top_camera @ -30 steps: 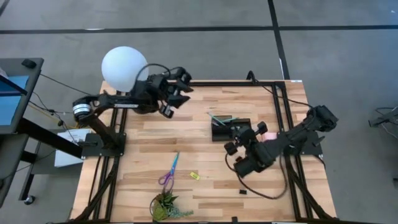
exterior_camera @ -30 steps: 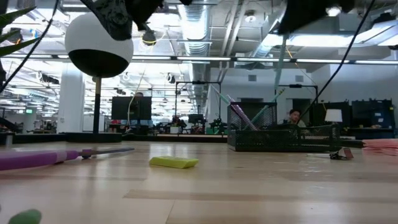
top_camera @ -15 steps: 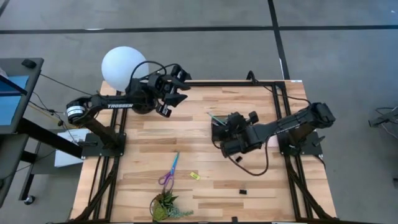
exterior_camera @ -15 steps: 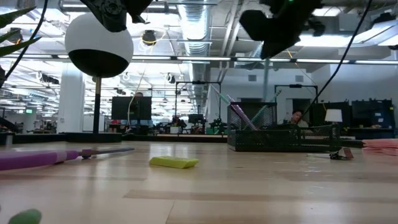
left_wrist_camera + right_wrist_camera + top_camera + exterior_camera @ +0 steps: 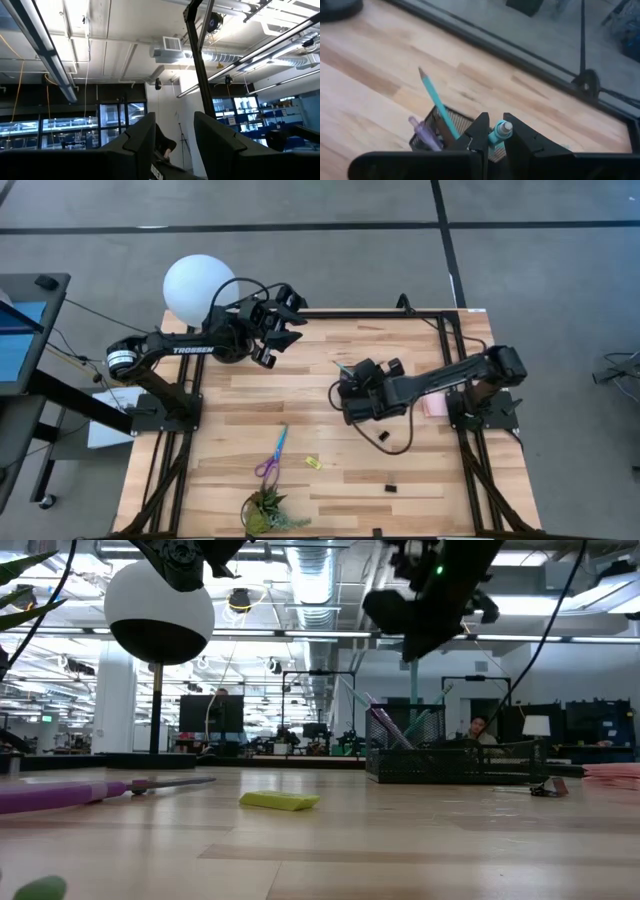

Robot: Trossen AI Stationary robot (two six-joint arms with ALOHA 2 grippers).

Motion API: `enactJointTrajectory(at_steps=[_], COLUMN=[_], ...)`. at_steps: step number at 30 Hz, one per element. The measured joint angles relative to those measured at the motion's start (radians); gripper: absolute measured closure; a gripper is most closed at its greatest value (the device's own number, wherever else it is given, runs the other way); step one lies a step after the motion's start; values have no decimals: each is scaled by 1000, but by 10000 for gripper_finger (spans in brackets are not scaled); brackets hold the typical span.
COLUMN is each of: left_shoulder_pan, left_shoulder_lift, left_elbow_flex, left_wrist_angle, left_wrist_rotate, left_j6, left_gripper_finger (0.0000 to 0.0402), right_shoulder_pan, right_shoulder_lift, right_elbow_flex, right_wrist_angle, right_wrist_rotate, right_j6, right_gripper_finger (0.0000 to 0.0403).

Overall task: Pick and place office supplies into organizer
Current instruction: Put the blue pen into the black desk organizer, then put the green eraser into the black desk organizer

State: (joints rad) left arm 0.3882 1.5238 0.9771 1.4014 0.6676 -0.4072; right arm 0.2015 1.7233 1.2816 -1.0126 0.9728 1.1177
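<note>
Got the right pincer [image 5: 495, 125] nipped nearly closed on a teal pen [image 5: 499, 132], hanging right above the organizer [image 5: 440, 762], out toward the far edge of the worktop [image 5: 240, 405] and a bit right of the middle. Already seeing another teal pen [image 5: 436, 102] and a purple pen [image 5: 422, 132] leaning in the tall compartment (so not loads of room in there). Looks like the drop-in step, with a fair bit of the job left.

To do it well:
- Line the pen's lower end up over the open mouth of the tall compartment first, not over the mesh rim.
- Come down slow and straight, and steer clear of the two leaning pens.
- Only spread the fingers once the tip is well inside.
- Don't let go too high, or expect a bounce off the rim and a roll across the wood.

Leaving the left pincer [image 5: 175, 135] out of it: parked up high by the far-left corner beside the white globe lamp [image 5: 200, 288], fingers apart, gripping nothing.

Left to fetch afterwards: scissors [image 5: 272, 455], yellow piece [image 5: 313, 463] and black clip [image 5: 390, 488] toward the near edge, plus the pink pad [image 5: 436, 407] by the right edge.
</note>
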Motion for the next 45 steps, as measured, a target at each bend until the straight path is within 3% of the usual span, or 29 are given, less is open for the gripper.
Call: enactJointTrajectory(at_steps=[4,10,17,25,29,33,36,40,45], left_shoulder_pan=[0,0,0,1,-14,-45,-65,-123,-190], left_shoulder_lift=[0,0,0,0,-1,-1,-1,0,0], left_elbow_flex=[0,0,0,0,-21,-108,-172,-245,-226], left_wrist_angle=[0,1,0,-13,-27,-34,-52,-97,-70], left_wrist_rotate=[-1,-2,-2,37,153,163,109,-69,-189], left_j6=[-1,-23,-27,-66,-59,-52,-58,-81,-73], left_gripper_finger=[270,270,270,271,275,284,296,314,326], right_shoulder_pan=[-29,-83,-89,57,226,416,542,667,662], right_shoulder_lift=[50,68,33,-98,-158,-178,-218,-303,-413], right_elbow_flex=[0,0,38,161,166,165,164,165,170], right_wrist_angle=[4,10,-2,0,1,14,75,244,405], right_wrist_rotate=[-43,-214,-163,-34,18,75,209,578,600], right_j6=[-1,-1,-116,-231,-226,-204,-205,-276,-397], right_gripper_finger=[355,314,274,271,275,275,275,277,276])
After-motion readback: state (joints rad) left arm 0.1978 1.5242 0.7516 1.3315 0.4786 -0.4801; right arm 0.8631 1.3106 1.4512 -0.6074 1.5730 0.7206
